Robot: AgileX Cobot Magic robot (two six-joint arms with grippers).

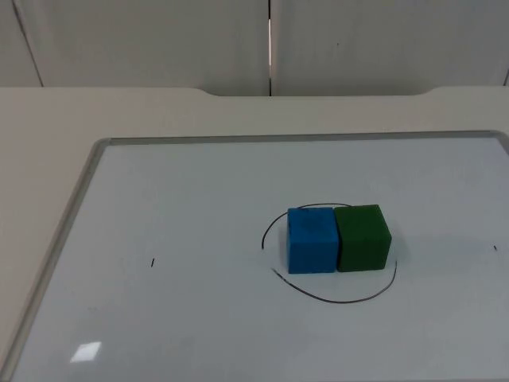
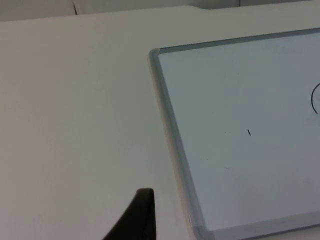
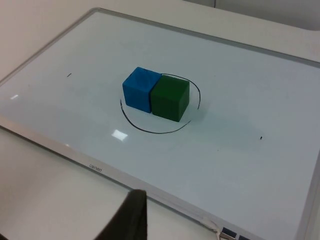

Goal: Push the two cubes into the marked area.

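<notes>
I see the blue cube (image 1: 311,239) and green cube (image 1: 363,237) touching inside the drawn ring (image 1: 334,298), well ahead of my right gripper (image 3: 127,220); I cannot tell either gripper's finger state.

We see the blue cube (image 3: 141,88) touching the green cube (image 3: 170,98) inside the drawn black ring (image 3: 150,131) on the whiteboard (image 3: 240,150).

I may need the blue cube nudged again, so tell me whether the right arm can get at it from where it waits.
Probably yes, though not straight on. The green cube sits touching the blue cube inside the drawn circle, and the whiteboard around them is bare, so the blue cube's other sides are free.
</notes>
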